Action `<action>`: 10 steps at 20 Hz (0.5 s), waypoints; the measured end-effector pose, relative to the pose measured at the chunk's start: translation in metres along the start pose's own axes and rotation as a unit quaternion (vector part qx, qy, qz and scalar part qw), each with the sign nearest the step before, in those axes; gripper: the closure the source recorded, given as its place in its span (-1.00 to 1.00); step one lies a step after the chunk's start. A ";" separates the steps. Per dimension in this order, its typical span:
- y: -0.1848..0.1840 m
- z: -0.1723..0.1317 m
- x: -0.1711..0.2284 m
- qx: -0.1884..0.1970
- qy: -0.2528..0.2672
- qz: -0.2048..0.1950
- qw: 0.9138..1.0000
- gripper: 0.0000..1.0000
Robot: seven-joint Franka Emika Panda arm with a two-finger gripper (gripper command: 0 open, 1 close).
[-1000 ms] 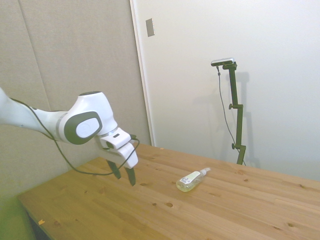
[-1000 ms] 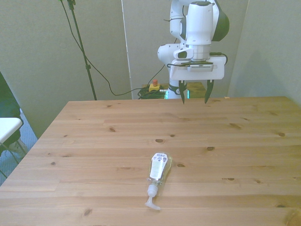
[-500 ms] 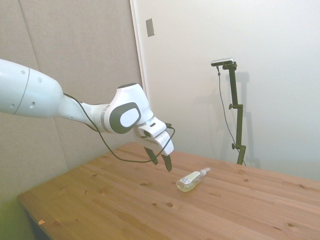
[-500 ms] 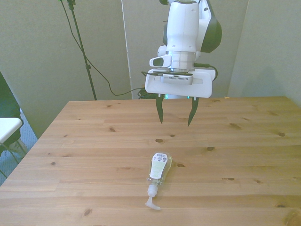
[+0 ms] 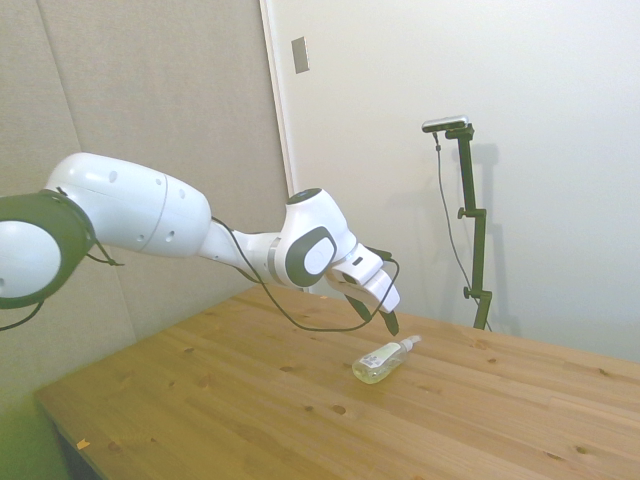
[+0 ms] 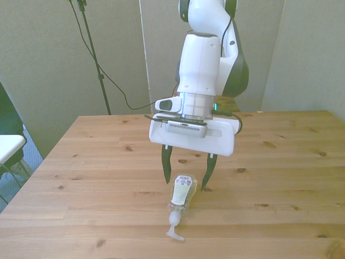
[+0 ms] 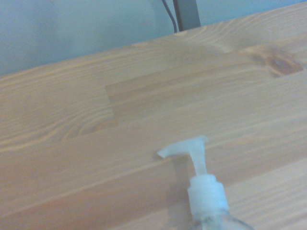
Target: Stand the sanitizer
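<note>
The sanitizer [image 6: 181, 195] lies flat on the wooden table [image 6: 280, 178], a small clear bottle with yellowish liquid, a white label and a white pump top pointing toward the table's near edge in the front view. It also shows in the side view as the sanitizer [image 5: 380, 362], and its pump [image 7: 196, 163] shows low in the wrist view. My gripper [image 6: 186, 171] hangs open just above the bottle's base end, one dark finger on each side of it, not touching. In the side view the gripper [image 5: 380, 318] sits a little above the bottle.
A chair's edge [image 6: 8, 148] stands off the front view's left. Cables and a red-topped yellow box [image 6: 176, 99] lie on the floor behind the table. Bare wood surrounds the bottle on all sides.
The arm has reached out across the table, carrying the open gripper from the far edge to just over the bottle. The sanitizer has not moved.
</note>
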State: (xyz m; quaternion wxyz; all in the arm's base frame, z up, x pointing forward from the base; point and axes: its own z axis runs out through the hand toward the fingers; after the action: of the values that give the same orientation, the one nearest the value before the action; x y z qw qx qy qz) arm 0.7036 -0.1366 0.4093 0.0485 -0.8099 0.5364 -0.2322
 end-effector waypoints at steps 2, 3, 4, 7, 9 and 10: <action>-0.008 0.014 0.003 0.001 0.002 0.002 1.000 -1.00; -0.012 0.020 0.004 0.002 0.003 0.003 1.000 -1.00; -0.015 0.026 0.007 0.003 0.003 0.005 1.000 -1.00; -0.019 0.043 0.012 -0.007 -0.001 0.012 1.000 -1.00; -0.021 0.050 0.014 -0.014 -0.003 0.012 1.000 -1.00; -0.022 0.053 0.014 -0.017 -0.004 0.012 1.000 -1.00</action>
State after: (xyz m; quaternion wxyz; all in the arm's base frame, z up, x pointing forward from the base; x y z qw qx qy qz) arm 0.7492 -0.1491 0.3737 0.0398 -0.8053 0.5496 -0.2188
